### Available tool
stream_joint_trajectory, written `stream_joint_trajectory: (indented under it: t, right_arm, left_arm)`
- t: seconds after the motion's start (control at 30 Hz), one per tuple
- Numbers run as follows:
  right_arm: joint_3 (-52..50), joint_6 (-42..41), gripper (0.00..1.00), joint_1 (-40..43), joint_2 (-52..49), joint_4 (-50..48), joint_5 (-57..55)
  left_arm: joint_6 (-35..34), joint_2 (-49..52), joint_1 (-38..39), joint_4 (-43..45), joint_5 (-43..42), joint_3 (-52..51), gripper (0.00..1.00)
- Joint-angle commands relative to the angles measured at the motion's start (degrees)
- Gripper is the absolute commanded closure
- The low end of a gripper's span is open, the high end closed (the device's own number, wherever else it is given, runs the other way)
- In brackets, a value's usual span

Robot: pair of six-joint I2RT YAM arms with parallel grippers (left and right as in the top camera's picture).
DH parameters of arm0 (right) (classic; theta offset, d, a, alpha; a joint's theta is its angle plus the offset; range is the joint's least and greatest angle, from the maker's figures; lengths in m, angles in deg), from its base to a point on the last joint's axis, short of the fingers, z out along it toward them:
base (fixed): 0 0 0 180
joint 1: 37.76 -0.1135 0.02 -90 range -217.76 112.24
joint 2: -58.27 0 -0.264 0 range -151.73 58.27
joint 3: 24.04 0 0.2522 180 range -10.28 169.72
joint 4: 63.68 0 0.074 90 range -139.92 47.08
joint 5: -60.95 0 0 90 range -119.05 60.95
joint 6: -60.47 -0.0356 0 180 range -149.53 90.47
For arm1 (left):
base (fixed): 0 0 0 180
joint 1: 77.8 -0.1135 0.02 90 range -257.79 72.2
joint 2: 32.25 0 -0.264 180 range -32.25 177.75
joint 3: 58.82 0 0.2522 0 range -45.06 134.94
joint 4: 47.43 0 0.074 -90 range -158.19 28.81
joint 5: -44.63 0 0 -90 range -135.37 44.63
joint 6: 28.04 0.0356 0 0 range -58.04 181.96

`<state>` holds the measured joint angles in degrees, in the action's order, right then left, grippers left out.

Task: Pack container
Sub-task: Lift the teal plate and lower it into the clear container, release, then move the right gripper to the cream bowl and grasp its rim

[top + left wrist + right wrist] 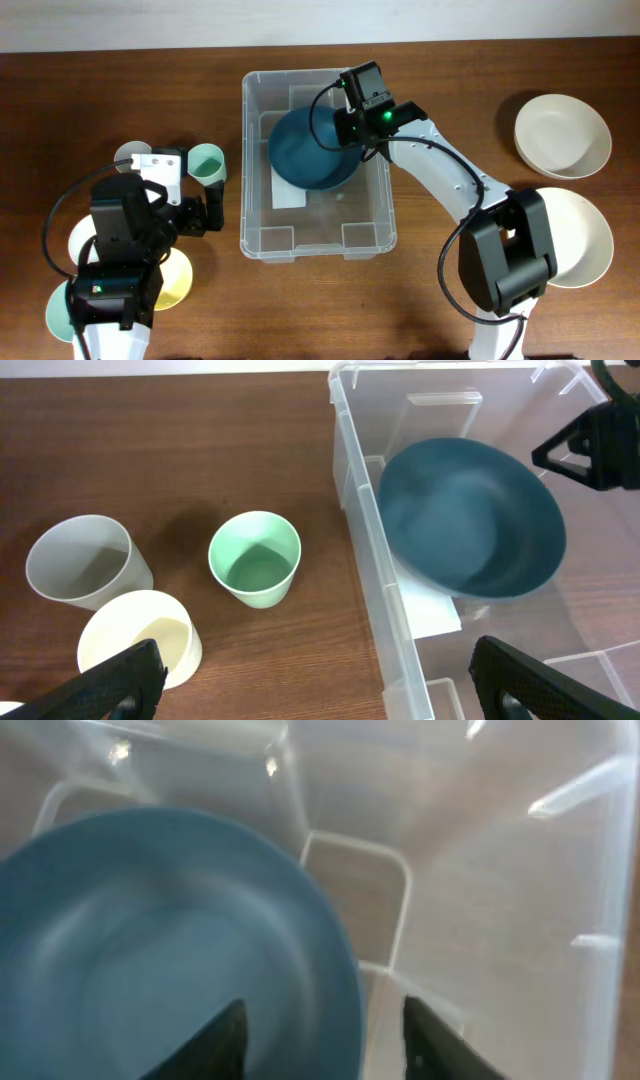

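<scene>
The clear plastic container (262, 238) stands mid-table with a white label on its base. A dark teal bowl (312, 150) leans tilted inside its far half. It also shows in the left wrist view (470, 520) and the right wrist view (150, 940). My right gripper (352, 132) is down inside the container, open, its fingers (320, 1040) straddling the bowl's rim with a gap on the outer side. My left gripper (205, 212) is open and empty over the table, its fingers (320, 690) to the left of the container.
A green cup (255, 558), a grey cup (85, 560) and a cream cup (140, 640) stand left of the container. A yellow bowl (175, 285) and a mint bowl (58, 312) lie under the left arm. Two white bowls (562, 135) (585, 235) lie at right.
</scene>
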<state>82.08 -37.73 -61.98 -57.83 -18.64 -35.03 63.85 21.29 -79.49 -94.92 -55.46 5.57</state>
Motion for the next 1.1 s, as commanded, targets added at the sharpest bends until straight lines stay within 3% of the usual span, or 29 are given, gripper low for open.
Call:
stream_joint_trajectory:
  t: [0.0,0.17,0.37,0.57,0.73,1.07]
  right_arm:
    - [4.59,2.23,0.47,-0.13,4.90,4.20,-0.81]
    - [14.49,5.07,0.36,0.94,11.17,11.87,-6.80]
    - [17.70,5.01,0.25,7.65,13.84,16.83,-19.17]
    - [17.70,4.13,0.20,20.87,9.07,25.79,-18.99]
    - [17.68,4.13,0.17,30.25,2.16,29.62,-12.07]
    - [17.68,4.11,0.16,37.83,-8.85,29.07,-7.41]
  left_arm:
    - [-0.39,0.13,0.04,-0.20,0.00,1.27,0.01]
    - [-0.39,0.13,0.04,-0.22,0.00,1.27,0.01]
    - [-0.39,0.13,0.04,-0.24,0.00,1.27,0.01]
    - [-0.39,0.13,0.04,-0.24,0.00,1.27,0.01]
    - [-0.39,0.13,0.04,-0.24,0.00,1.27,0.01]
    - [-0.39,0.13,0.04,-0.63,0.00,1.27,0.01]
